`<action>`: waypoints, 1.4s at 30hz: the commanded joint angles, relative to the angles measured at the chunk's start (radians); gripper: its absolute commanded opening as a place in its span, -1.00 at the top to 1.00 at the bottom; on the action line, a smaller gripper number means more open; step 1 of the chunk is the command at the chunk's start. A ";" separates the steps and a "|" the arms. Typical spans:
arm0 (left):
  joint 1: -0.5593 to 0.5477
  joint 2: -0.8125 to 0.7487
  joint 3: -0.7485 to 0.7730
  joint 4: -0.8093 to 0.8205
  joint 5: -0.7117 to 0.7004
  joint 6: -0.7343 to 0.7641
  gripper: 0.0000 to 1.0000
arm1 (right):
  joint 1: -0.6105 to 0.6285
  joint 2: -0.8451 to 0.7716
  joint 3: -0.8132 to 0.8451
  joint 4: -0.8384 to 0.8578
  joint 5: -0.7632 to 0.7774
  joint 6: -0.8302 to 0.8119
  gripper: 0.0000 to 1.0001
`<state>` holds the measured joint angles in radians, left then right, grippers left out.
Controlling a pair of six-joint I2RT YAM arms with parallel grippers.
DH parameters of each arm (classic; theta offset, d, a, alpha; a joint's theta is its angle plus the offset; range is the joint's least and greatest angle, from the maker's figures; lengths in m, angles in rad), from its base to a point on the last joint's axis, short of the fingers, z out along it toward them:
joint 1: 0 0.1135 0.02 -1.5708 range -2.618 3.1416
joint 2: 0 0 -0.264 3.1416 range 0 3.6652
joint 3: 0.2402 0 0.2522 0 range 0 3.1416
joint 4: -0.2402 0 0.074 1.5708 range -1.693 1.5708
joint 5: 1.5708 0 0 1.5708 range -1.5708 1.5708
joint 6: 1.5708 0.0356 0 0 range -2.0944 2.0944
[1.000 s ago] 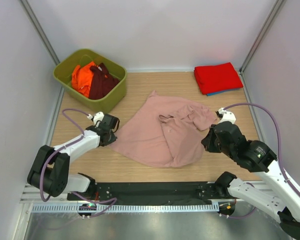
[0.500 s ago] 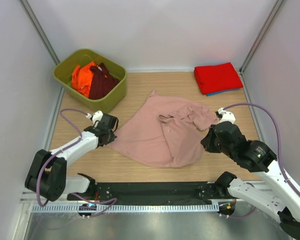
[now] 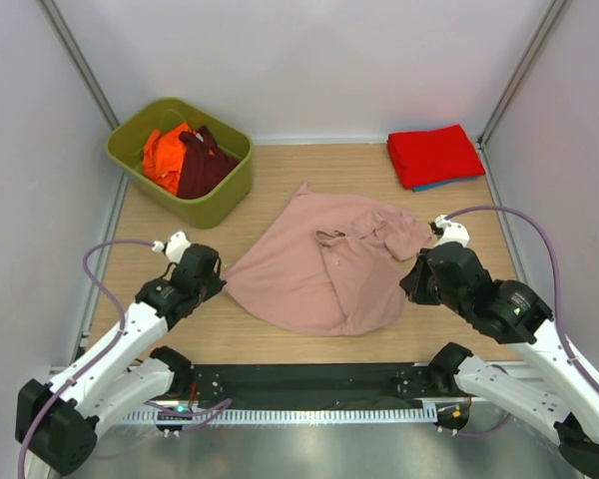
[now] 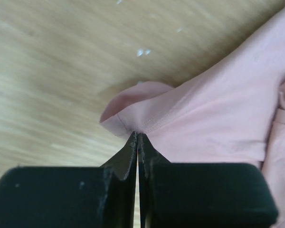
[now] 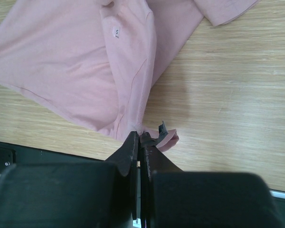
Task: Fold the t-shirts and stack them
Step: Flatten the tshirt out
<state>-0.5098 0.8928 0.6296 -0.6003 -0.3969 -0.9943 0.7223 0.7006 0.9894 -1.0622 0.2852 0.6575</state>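
While my left pincer and right pincer pinch the unfolded pink tee, red tee beyond it's stacked, bin tees wait.

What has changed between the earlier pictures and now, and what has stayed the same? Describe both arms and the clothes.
The left gripper closed on the pink t-shirt at its left corner, and its arm swung back toward the near-left. The right gripper stayed shut on the shirt's near hem. The shirt barely shifted; the green bin and the folded red t-shirt did not move.
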 commanded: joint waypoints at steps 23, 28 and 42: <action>-0.004 -0.098 -0.176 -0.147 0.029 -0.155 -0.12 | -0.001 0.007 0.014 0.050 -0.014 -0.006 0.98; -0.003 -0.034 -0.179 -0.104 0.009 -0.156 -0.16 | -0.003 0.008 0.009 0.050 -0.015 -0.007 0.98; -0.004 0.023 -0.117 -0.061 -0.025 -0.130 0.07 | -0.003 0.004 0.008 0.048 -0.020 -0.006 0.98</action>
<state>-0.5102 0.9440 0.4763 -0.6785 -0.3702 -1.1324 0.7223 0.7067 0.9890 -1.0473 0.2653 0.6567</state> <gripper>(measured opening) 0.466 0.040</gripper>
